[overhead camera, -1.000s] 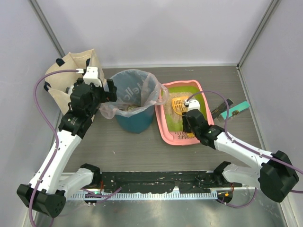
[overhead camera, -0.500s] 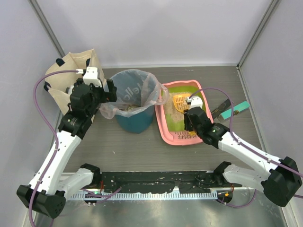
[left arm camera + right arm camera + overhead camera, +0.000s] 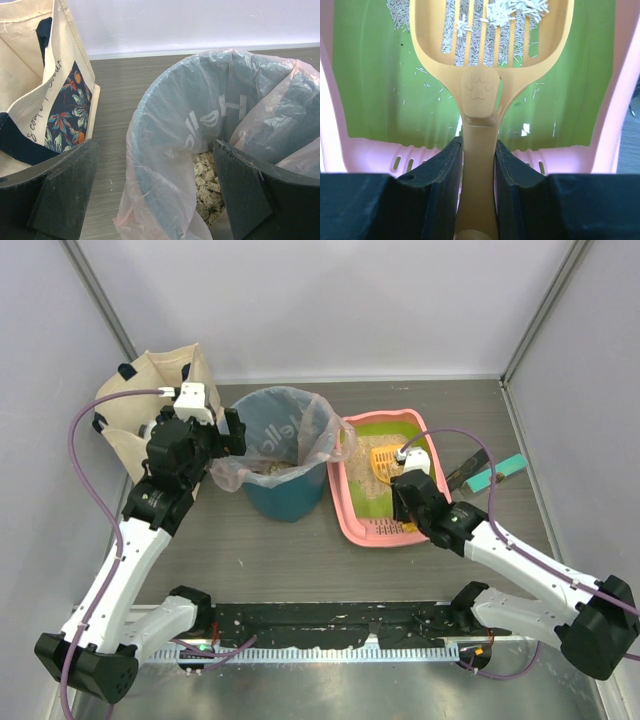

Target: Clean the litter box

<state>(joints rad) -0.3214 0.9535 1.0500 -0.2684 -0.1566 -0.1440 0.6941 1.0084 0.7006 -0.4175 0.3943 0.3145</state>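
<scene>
My left gripper (image 3: 152,197) hangs wide apart astride the teal bin's (image 3: 285,498) rim. At the bin's 3 o'clock sits the litter box (image 3: 347,502), its long axis running 12 to 6 and its slotted ledge at 6. I judge it stiff and light, with loose litter; I would grip the pink rim. My right gripper (image 3: 479,165) clamps the scoop's (image 3: 490,55) handle.

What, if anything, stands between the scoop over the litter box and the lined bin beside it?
Nothing visible. The right gripper holds the scoop over the litter box; the bin stands directly beside it, open-topped. The open left gripper sits at the bin's far rim, off that path.
</scene>
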